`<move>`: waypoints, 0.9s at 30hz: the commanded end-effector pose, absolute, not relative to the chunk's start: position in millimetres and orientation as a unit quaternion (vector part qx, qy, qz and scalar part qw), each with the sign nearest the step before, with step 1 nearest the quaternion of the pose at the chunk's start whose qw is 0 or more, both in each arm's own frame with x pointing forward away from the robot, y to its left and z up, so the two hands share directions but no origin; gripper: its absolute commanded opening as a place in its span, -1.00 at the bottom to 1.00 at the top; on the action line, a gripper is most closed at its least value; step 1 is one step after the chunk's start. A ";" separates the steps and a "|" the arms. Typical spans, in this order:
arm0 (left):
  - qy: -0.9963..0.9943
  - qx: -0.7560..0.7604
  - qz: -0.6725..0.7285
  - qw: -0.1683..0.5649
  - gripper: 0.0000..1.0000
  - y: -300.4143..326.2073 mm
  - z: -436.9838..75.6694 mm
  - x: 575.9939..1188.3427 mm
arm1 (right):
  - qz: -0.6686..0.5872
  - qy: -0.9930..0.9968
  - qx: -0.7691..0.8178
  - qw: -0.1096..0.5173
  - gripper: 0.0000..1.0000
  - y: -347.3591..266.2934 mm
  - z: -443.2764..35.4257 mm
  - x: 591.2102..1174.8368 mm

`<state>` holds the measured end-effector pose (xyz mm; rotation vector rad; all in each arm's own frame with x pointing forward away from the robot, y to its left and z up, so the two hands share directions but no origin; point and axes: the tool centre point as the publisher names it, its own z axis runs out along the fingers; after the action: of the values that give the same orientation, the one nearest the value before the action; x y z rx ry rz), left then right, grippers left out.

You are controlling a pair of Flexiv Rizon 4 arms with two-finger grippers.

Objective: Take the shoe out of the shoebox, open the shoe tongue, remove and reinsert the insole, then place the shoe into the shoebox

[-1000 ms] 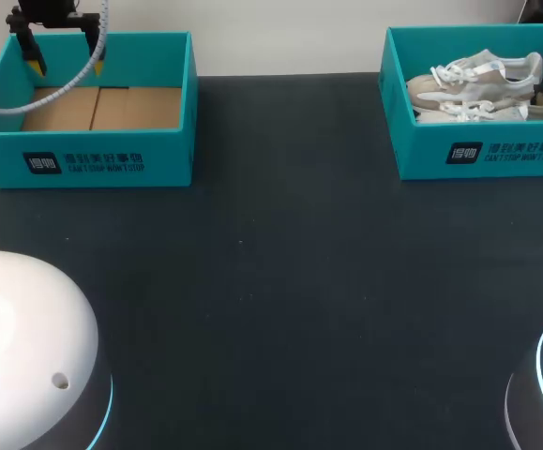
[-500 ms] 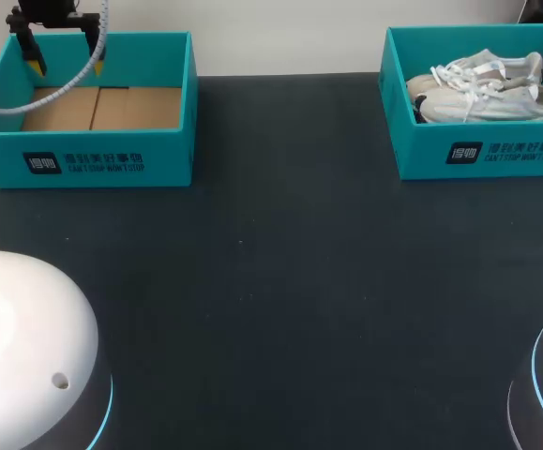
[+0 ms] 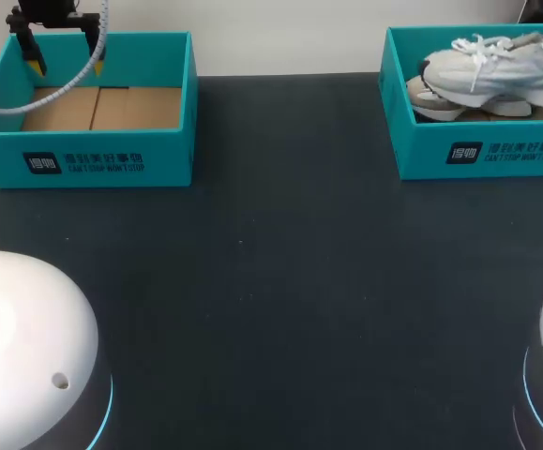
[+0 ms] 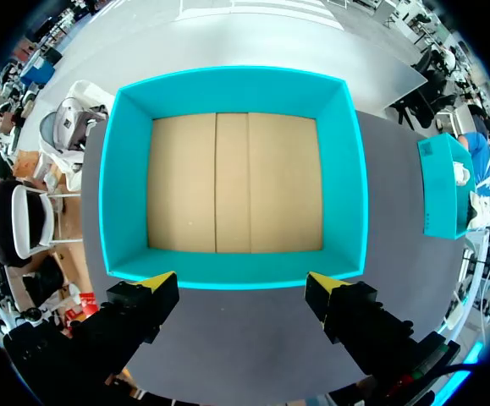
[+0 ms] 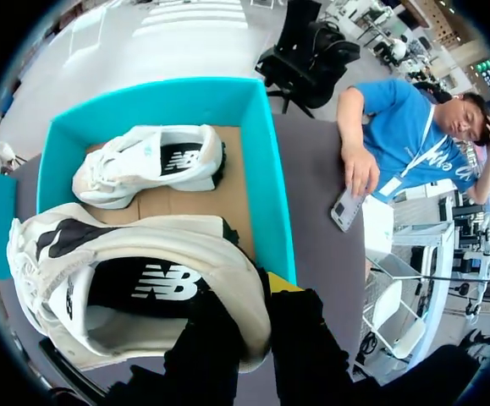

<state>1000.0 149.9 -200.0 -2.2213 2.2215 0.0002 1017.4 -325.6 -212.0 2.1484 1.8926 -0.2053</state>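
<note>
A white sneaker (image 3: 496,64) hangs tilted above the right teal shoebox (image 3: 482,150), toe toward the table's middle. My right gripper (image 5: 257,292) is shut on this sneaker (image 5: 134,288) at its heel collar, one finger inside the opening; the gripper itself is out of the head view. A second white sneaker (image 5: 151,165) stands upright on the cardboard floor of that shoebox (image 5: 280,203). My left gripper (image 3: 65,64) stands open over the far side of the left teal shoebox (image 3: 102,159), with nothing between its fingers (image 4: 156,286).
The left shoebox (image 4: 236,275) holds only its bare cardboard floor. Dark tabletop (image 3: 280,281) spreads between the two boxes. Beside the right shoebox, a person's hand (image 5: 359,173) rests by a phone at the table's edge.
The right gripper has lifted the sneaker up from the right shoebox, uncovering the second one below. My left arm has kept still.
</note>
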 end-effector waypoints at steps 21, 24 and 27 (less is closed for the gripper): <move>0.707 -0.707 0.000 0.000 1.00 149.9 -200.0 1000.0 | -0.094 0.632 0.753 0.154 -1.00 -292.9 -165.7 1003.4; 0.707 -0.707 0.000 0.000 1.00 149.9 -200.0 1000.0 | -0.104 0.626 0.756 0.162 -1.00 -271.3 -167.5 982.1; 0.707 -0.707 0.000 0.000 1.00 149.9 -200.0 1000.0 | -0.105 0.619 0.760 0.168 -1.00 -251.8 -165.1 961.2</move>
<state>1000.0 149.7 -200.0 -2.2211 2.2216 0.0003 986.7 -272.2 -171.5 2.1980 1.7955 -0.3038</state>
